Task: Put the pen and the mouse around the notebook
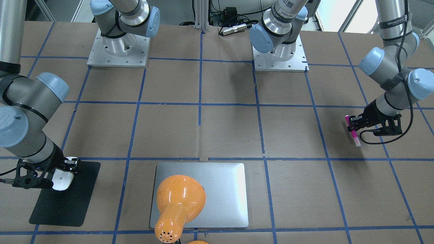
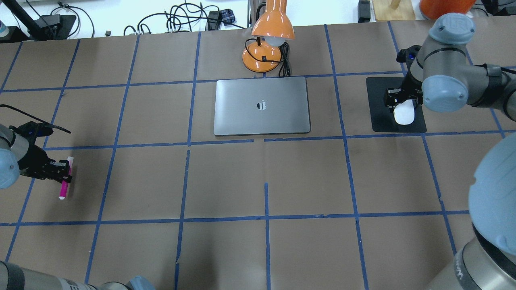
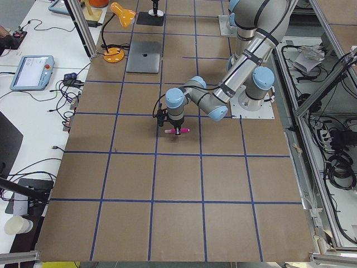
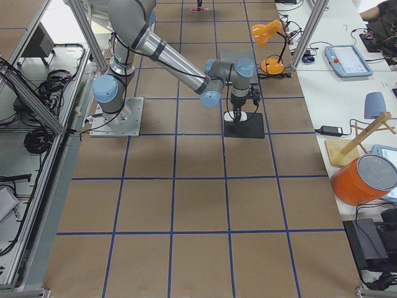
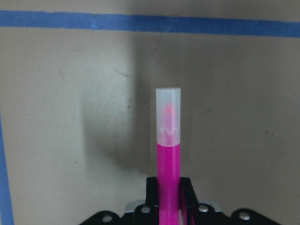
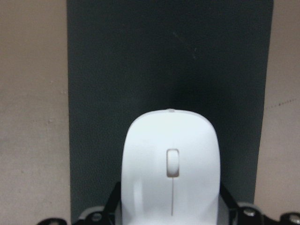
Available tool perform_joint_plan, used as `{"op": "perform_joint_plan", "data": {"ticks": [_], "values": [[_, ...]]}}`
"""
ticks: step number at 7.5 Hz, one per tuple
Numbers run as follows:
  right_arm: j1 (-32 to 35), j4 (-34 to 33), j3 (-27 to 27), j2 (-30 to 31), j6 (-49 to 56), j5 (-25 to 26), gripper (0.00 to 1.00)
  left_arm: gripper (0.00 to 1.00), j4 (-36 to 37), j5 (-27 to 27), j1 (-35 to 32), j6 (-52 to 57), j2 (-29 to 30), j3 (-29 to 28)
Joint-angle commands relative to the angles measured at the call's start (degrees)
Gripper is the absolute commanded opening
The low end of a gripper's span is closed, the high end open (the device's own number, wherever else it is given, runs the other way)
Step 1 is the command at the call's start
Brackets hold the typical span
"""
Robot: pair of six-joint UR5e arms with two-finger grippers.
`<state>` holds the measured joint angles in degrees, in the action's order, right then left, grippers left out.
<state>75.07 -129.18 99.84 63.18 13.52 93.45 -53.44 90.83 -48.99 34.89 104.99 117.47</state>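
Note:
The pink pen with its pale cap is at the table's far left, with my left gripper shut on its middle. The front-facing view has this gripper and pen at its right. The white mouse sits over a black mat at the far right, and my right gripper is shut on its sides. In the right wrist view the mouse fills the space between the fingers. The silver-grey notebook lies closed at the table's far middle, well apart from both grippers.
An orange desk lamp stands just behind the notebook, and its shade covers part of the notebook in the front-facing view. Both arm bases are bolted at the robot's side. Blue tape lines grid the brown tabletop.

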Motion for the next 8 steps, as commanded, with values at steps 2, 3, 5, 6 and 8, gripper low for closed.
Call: {"op": "perform_joint_plan", "data": {"ticks": [2, 3, 5, 6, 8], "values": [[0.17, 0.07, -6.39, -5.41, -0.52, -0.11, 0.26, 0.0, -15.71, -0.83, -12.83, -28.26, -4.52, -7.67], [0.08, -0.02, -7.28, -7.18, -0.52, -0.02, 0.49, 0.0, -15.91, -0.92, -17.93, -41.7, -5.32, -8.13], [0.08, 0.76, -6.5, -7.19, -0.69, 1.03, 1.0, 0.0, -16.0, -6.86, -25.33, -66.75, -6.9, -8.13], [0.08, 1.56, -7.29, -6.58, -0.69, 0.94, 1.0, 0.0, -15.91, -6.72, -31.46, -78.72, -6.21, -7.96], [0.52, 7.94, -9.3, -1.34, -0.69, 0.86, 1.0, 0.0, -11.02, -7.16, -42.81, -101.83, -4.28, -8.74]]}}
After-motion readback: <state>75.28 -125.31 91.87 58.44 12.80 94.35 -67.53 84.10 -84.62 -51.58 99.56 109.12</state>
